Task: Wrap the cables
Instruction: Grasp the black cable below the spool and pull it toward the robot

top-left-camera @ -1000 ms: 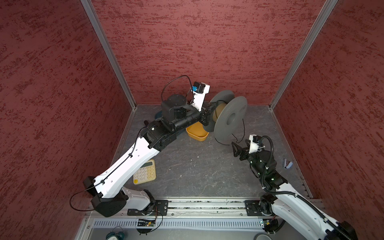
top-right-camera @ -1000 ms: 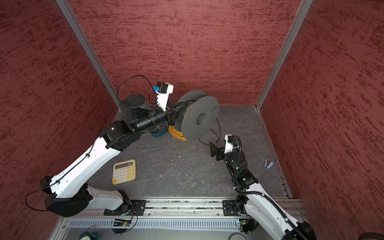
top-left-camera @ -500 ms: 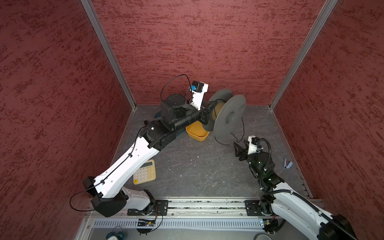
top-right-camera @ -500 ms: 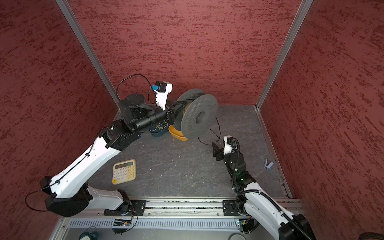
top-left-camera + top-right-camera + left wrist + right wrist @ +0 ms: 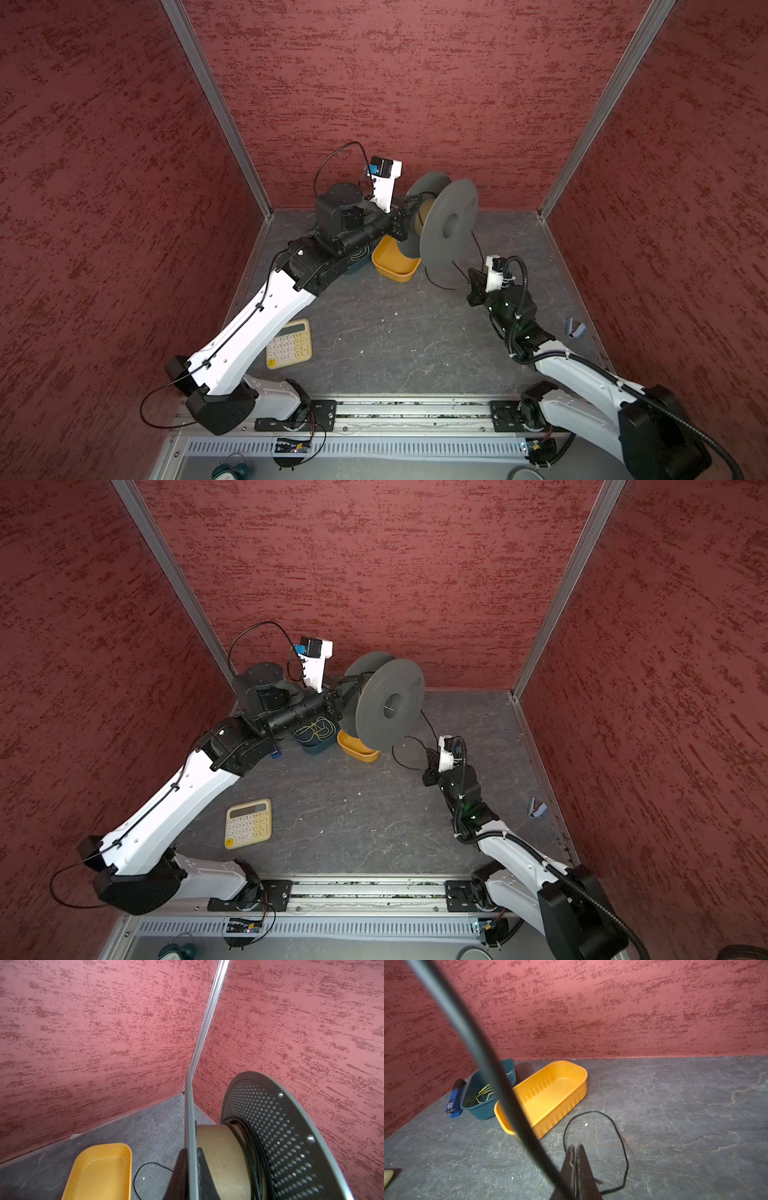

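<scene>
Left arm: I find the left gripper (image 5: 190, 1154) clamped on the near flange of the grey spool (image 5: 451, 224), with one black finger on each face of that flange. The spool is held on edge, clear of the bench (image 5: 395, 332). It sits close to the far edge and above one end of the yellow tray (image 5: 550, 1093).

Task item: the cable (image 5: 252, 1147) is partly wound. Several black turns sit on the cardboard core, against the perforated far flange. From the spool the cable runs through the air to the right gripper's fingers, and more of it lies in a loose loop on the bench just beside the yellow tray, on the side toward the right edge.

Right arm: the right gripper (image 5: 576, 1148) is well above the bench, near that loop, with its jaws pressed together and no gap showing. The loop runs up to the fingertips and passes out of sight behind them. I cannot tell whether the cord is pinched between them.

Other items noted:
- A teal tray (image 5: 481, 1105) sits just beside the yellow tray, toward the far-left corner, and holds a tangle of yellow-green wire (image 5: 485, 1093).
- A blue stapler (image 5: 454, 1097) lies just beside the teal tray.
- A cream calculator (image 5: 248, 823) lies near the left edge.
- A small blue object (image 5: 575, 328) lies by the right edge.
</scene>
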`<action>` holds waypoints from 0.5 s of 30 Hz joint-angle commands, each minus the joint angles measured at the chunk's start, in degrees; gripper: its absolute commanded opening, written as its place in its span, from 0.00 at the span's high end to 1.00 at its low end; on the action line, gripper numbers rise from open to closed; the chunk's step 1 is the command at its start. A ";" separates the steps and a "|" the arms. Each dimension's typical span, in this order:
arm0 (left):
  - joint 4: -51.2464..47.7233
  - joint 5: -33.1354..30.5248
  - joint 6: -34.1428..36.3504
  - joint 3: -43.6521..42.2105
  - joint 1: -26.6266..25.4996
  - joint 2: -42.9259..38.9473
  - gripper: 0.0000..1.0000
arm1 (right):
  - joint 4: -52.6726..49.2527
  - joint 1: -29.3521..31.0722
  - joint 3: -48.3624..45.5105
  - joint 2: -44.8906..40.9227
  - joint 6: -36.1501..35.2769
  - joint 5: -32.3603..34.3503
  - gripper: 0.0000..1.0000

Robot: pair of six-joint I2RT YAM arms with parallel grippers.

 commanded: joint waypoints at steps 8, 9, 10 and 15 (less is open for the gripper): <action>6.44 -9.35 -6.41 -0.76 3.46 3.83 1.00 | -7.94 11.34 6.72 8.13 -1.32 6.78 1.00; 6.43 -10.54 -6.34 -0.78 3.56 4.53 1.00 | -8.34 13.10 7.26 8.74 -1.67 8.25 1.00; 6.46 -11.91 -6.14 -0.70 3.56 5.27 1.00 | -8.79 14.75 7.84 9.26 -2.14 9.36 1.00; 6.86 -16.83 -4.91 -0.62 3.60 9.21 1.00 | -9.89 20.29 10.36 10.26 -1.60 6.84 1.00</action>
